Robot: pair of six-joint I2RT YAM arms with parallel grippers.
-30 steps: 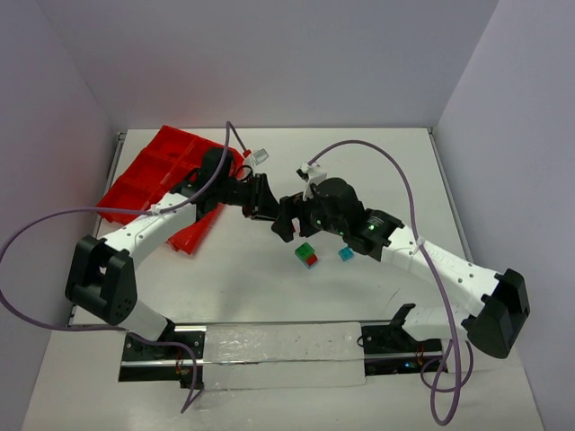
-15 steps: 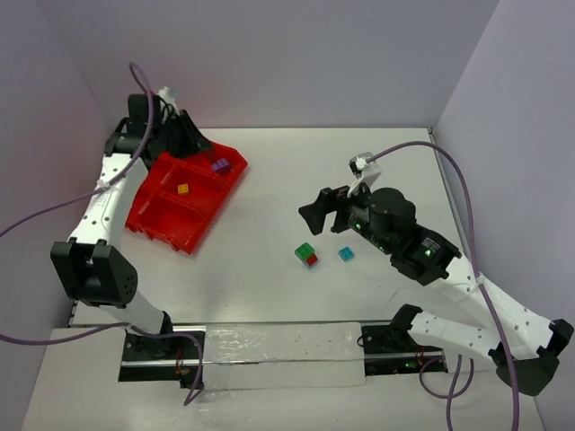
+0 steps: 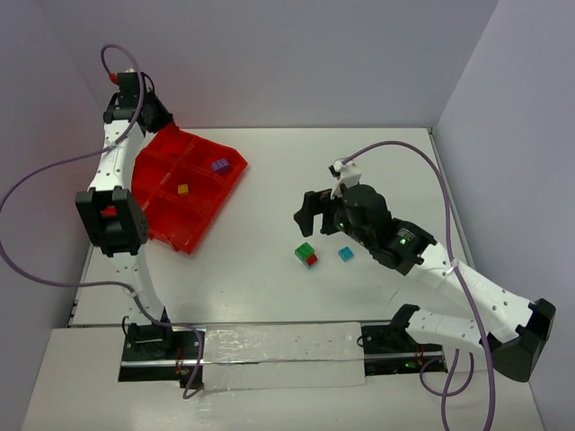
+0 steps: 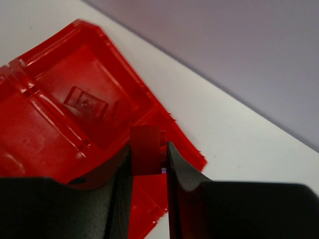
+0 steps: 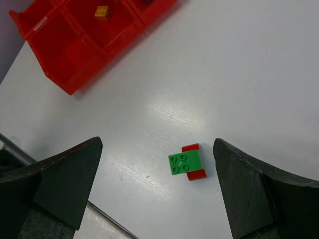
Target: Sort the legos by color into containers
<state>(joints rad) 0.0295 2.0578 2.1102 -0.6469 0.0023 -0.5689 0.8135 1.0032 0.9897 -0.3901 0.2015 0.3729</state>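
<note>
The red tray (image 3: 166,220) lies at the back left, with a purple brick (image 3: 219,165) and a yellow brick (image 3: 182,189) in separate compartments. My left gripper (image 3: 151,114) hovers over the tray's far left corner (image 4: 75,55), shut on a small red brick (image 4: 145,149). A green-on-red stack (image 3: 306,255) and a cyan brick (image 3: 345,254) lie on the table's middle. My right gripper (image 3: 310,208) is open and empty above the stack (image 5: 187,163), which sits between its spread fingers, nearer the right one. The tray (image 5: 60,45) and yellow brick (image 5: 101,12) show at top left there.
The grey back and side walls stand close behind the tray and the left arm. Purple cables loop over both arms. A metal rail (image 3: 278,346) with the arm bases runs along the near edge.
My left arm has swung from the table's middle to the tray's far left corner and risen. My right arm moved only a little and now hovers open over the stack.
</note>
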